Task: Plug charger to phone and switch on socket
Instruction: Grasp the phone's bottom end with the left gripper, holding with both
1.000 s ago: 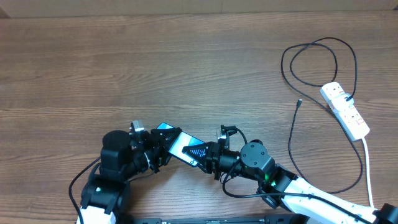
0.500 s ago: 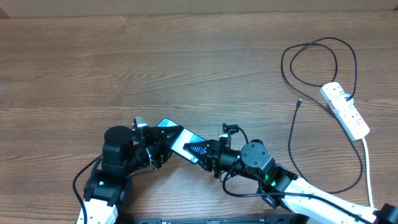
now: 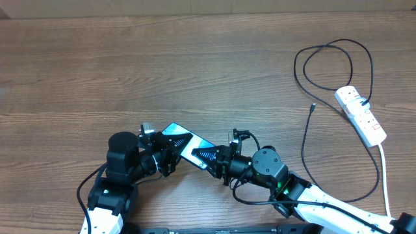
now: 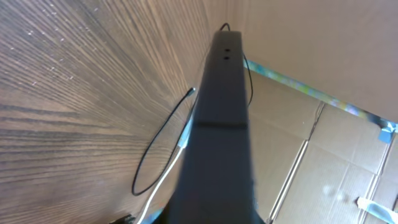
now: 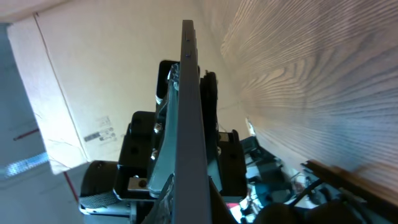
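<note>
Pinching opposite ends of the phone (image 3: 185,143) are the left end effector (image 3: 168,155) and right end effector (image 3: 216,161). Rigid, likely slippery; grip its frame.

Soft, even light falls from above in the overhead view, which is sharp throughout, with crisp grain on the worktop (image 3: 195,71) and only faint shadows. In the left wrist view the phone (image 4: 217,124) is a dark, blurred silhouette, too close to focus, and the grain curves with lens distortion. The right wrist view shows pale glare washing out the worktop (image 5: 311,93).
</note>
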Robot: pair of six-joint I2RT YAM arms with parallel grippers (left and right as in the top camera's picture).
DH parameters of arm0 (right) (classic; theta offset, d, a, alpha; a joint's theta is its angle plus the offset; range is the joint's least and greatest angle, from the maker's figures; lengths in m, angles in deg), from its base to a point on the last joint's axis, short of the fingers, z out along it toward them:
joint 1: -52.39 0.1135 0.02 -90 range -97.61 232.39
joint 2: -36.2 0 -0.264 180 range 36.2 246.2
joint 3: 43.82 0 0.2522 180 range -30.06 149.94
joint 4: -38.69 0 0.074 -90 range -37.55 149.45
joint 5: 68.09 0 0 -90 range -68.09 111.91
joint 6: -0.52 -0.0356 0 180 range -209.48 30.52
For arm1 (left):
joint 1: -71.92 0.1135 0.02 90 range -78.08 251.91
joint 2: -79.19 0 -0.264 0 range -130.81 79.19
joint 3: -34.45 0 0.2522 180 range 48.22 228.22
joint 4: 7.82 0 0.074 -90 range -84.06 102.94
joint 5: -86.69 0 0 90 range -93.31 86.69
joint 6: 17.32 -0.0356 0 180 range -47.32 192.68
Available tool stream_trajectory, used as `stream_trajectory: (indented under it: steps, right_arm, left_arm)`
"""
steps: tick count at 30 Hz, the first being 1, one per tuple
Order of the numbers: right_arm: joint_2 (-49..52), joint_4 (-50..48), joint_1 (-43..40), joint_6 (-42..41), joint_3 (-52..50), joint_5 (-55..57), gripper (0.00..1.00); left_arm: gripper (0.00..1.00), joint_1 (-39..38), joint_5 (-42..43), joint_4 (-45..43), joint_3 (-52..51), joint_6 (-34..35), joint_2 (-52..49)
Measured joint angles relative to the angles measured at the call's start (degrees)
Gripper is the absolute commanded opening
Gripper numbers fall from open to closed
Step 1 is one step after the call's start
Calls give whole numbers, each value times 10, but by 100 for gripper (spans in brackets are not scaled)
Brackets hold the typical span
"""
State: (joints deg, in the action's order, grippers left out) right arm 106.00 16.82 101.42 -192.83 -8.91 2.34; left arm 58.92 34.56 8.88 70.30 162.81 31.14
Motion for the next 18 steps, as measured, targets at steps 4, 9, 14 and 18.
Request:
stream_trajectory:
  steps: [4, 9, 14, 18]
  right_arm:
    - [-1, 0, 0, -6, 0, 0, 4]
    - [-1, -1, 0, -12, 0, 0, 4]
    - [-1, -1, 0, -4, 0, -2, 14]
    - [-1, 1, 1, 16, 0, -12, 28]
  left_arm:
    - [4, 0, 3, -1, 0, 4, 0]
    - [5, 0, 4, -2, 0, 10, 0]
    - [5, 0, 6, 1, 0, 14, 0]
    - [4, -1, 22, 4, 0, 17, -5]
